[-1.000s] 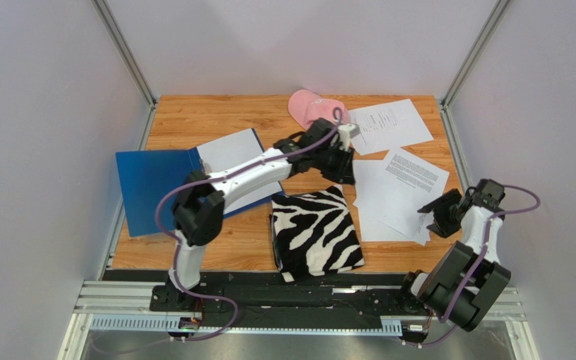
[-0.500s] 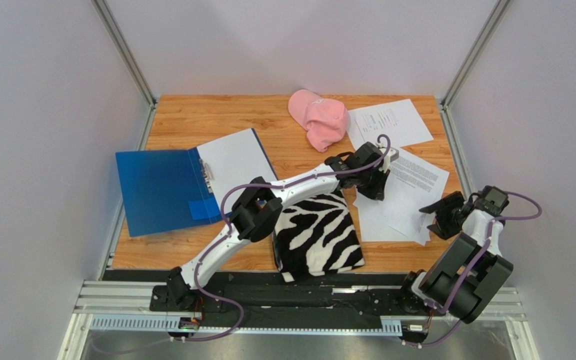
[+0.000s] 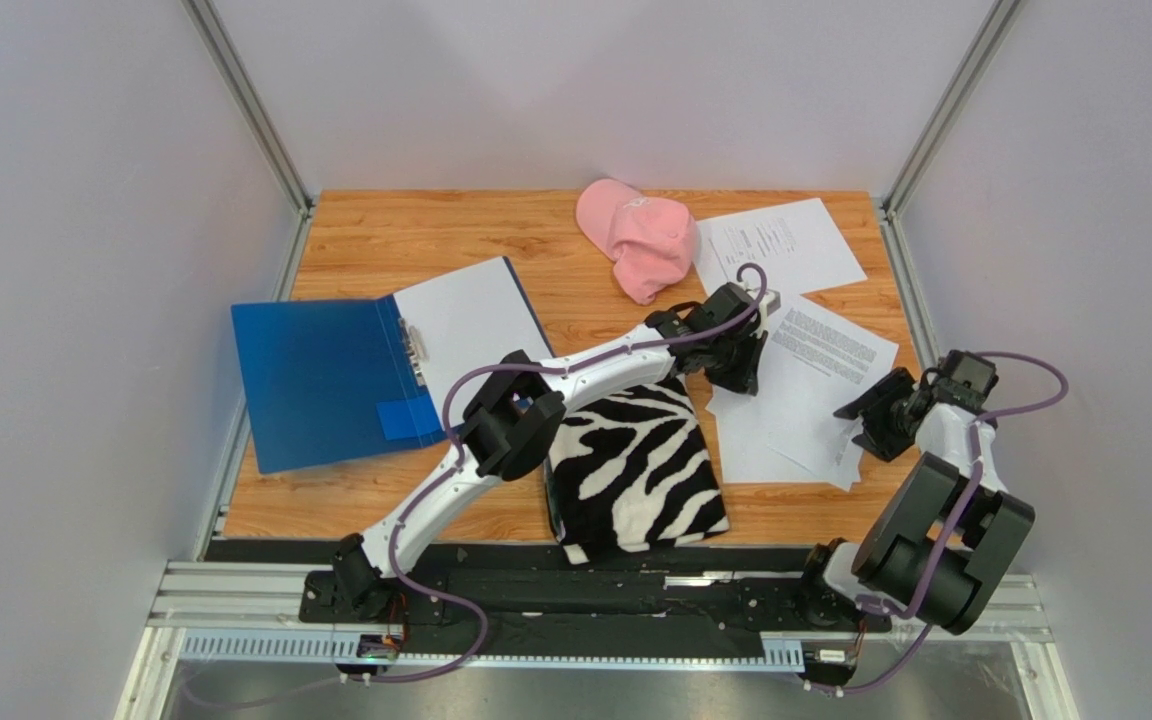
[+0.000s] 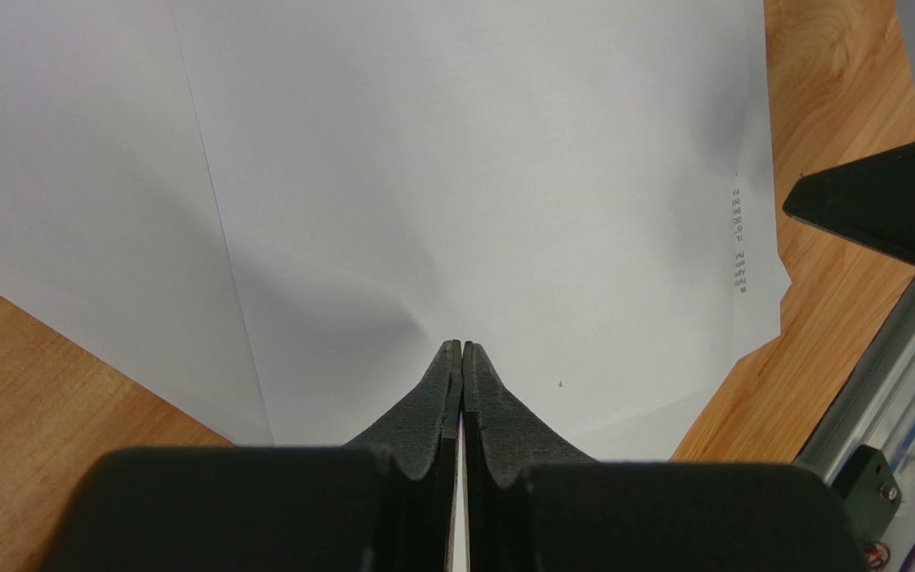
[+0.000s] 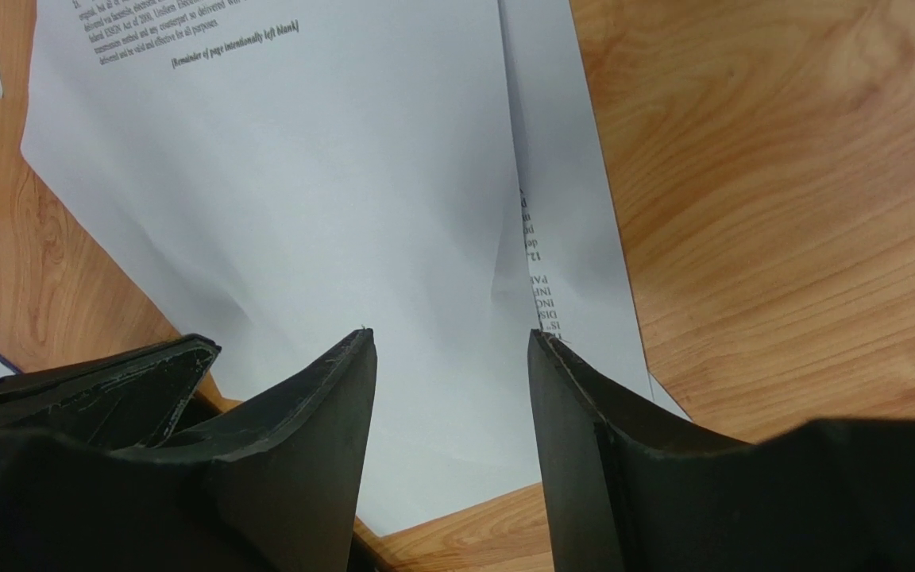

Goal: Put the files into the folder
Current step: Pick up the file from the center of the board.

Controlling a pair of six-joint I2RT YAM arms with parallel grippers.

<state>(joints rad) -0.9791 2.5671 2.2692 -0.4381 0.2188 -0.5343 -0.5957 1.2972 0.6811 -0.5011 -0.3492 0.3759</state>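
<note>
**Files into folder: early stage, most sheets not yet filed**

The folder [image 3: 312, 383] lies open at the left of the worktop [image 3: 372, 233], blue cover flat. A white sheet [image 3: 462, 315] rests on its right half, just beside the clip [image 3: 417, 348]. I count that as one filed, though I can't tell if it sits under the clip.

The rest of the files [image 3: 815, 383] are on the right side, well apart from the folder. They form an overlapping stack of a few sheets; I can't read the exact count. There's also a single sheet [image 3: 778, 248] at the back, just beside the pink cap [image 3: 635, 233]. The zebra cloth [image 3: 635, 465] lies between the folder and the stack.

My left end effector [image 3: 732, 357] reaches across past the cloth's far corner to the stack's left edge. In the wrist view the fingers are pressed fully together. A thin white sliver shows between them and the paper lies flat at the tips. I judge it's not pinching a sheet from the stack, but I'm not sure if it touches the top one.

My right end effector [image 3: 871, 423] hovers at the stack's right edge, jaws wide apart, holding nothing. Paper lies beneath it; I can't tell if it touches.

Left to do, as I judge it:
- pinch a sheet and carry it over the cloth to the folder
- repeat for the remaining stack and the back sheet
- probably close the cover
</note>
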